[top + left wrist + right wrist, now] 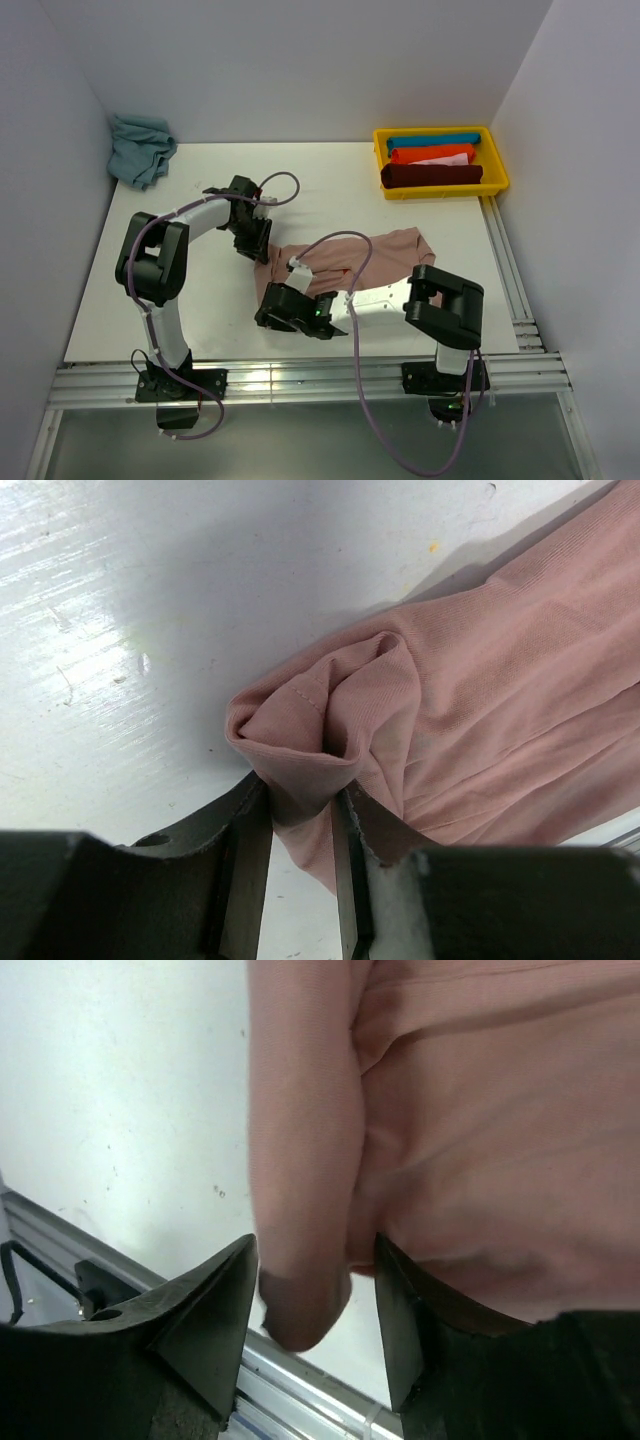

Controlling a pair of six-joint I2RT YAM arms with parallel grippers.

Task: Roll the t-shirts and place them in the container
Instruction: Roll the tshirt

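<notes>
Pink t-shirt (350, 262) lying crumpled mid-worktop (330, 190), gripped at its left end.
Left jaws narrow, pinching a bunched fold at the far-left corner; right jaws wide, straddling a loose fold on the near edge, not squeezing it. Likely trouble: right jaws close on too little cloth and it slips out; uneven pull between the two skews the roll; near fold sits close to the front rail (300, 380) and could snag.

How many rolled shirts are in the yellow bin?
4 in the yellow bin: a blue roll at the back, an orange roll and a light pink roll midway, a dark red roll at the front. Others may be hidden underneath.
</notes>
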